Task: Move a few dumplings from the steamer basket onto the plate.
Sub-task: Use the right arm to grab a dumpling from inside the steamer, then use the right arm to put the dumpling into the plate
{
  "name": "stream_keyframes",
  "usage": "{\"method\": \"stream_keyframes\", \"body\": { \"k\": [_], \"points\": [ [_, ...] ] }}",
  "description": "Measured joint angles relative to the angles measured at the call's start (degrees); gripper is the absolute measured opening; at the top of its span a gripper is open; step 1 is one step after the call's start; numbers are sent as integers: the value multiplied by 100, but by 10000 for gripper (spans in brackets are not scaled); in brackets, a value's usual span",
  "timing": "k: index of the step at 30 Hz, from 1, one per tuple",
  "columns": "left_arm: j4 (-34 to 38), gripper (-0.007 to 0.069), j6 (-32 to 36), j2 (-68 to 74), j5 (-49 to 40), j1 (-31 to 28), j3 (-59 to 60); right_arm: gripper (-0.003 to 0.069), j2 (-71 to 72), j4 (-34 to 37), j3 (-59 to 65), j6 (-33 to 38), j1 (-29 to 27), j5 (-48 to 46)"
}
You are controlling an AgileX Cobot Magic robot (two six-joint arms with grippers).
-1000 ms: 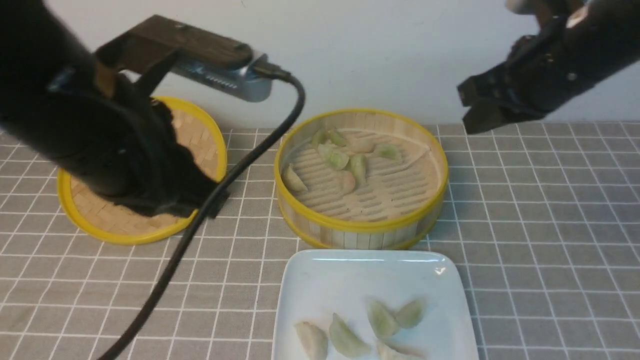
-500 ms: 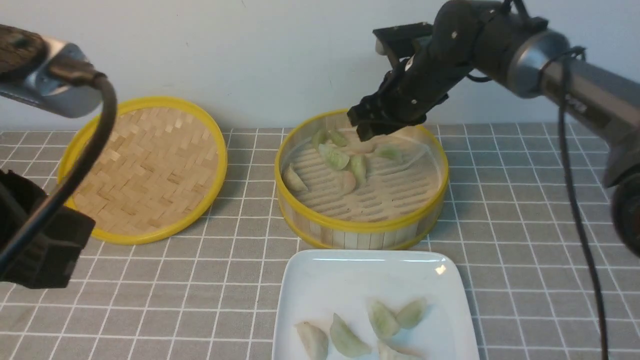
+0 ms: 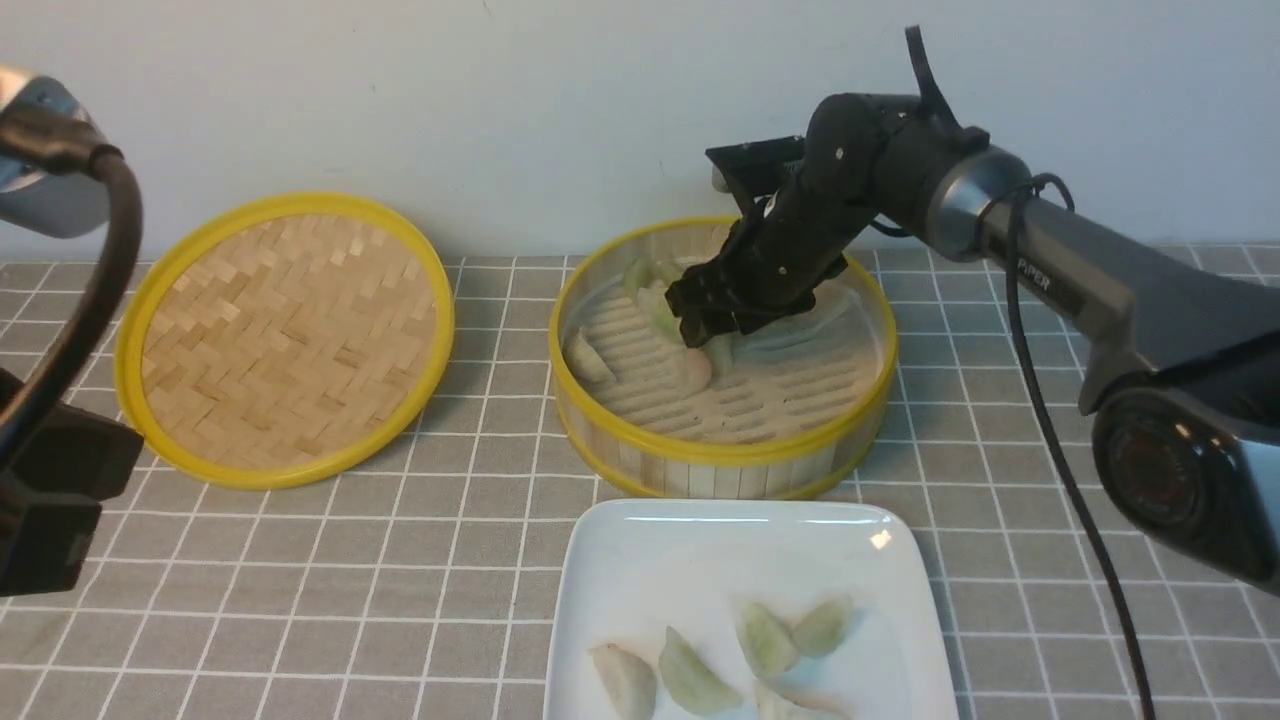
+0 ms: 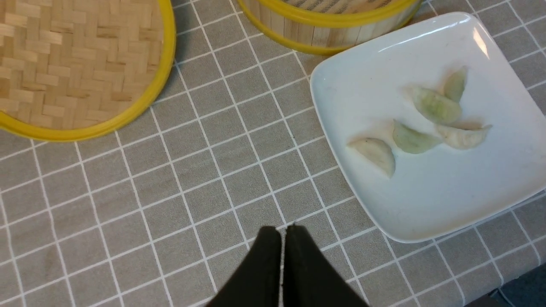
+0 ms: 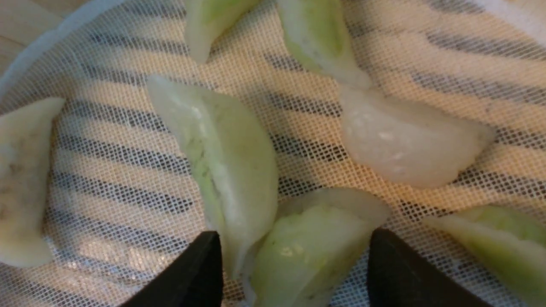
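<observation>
Pale crescent dumplings (image 5: 239,157) lie in the steamer basket (image 3: 725,452).

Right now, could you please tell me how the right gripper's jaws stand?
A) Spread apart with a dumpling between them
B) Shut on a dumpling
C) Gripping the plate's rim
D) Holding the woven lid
A, since the right gripper's jaws stand apart on either side of a green dumpling in the steamer basket.
</observation>
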State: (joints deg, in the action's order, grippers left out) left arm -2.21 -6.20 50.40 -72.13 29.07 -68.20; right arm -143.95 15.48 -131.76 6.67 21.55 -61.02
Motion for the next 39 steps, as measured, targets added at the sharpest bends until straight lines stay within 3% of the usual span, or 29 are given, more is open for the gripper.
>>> {"method": "stream_keyframes", "body": {
  "k": [3,4,5,9,16,34,39],
  "points": [
    [-15,-5,0,0,0,-2,6,350,0,-20,-6,-56,6,-22],
    [-15,-5,0,0,0,-2,6,285,0,7,-6,-114,1,-106],
    [-17,-5,0,0,0,-2,6,280,7,8,-26,-134,1,-151],
    [-28,-5,0,0,0,-2,6,281,77,-59,-231,-167,-6,-834],
    [-32,-5,0,0,0,-2,6,280,894,-145,-97,-198,-104,-1023],
    [-26,-5,-37,0,0,-2,6,279,2140,-72,2112,65,-110,-1032],
    [-26,-5,-37,0,0,-2,6,276,3531,28,3416,217,-110,-957]
  ]
}}
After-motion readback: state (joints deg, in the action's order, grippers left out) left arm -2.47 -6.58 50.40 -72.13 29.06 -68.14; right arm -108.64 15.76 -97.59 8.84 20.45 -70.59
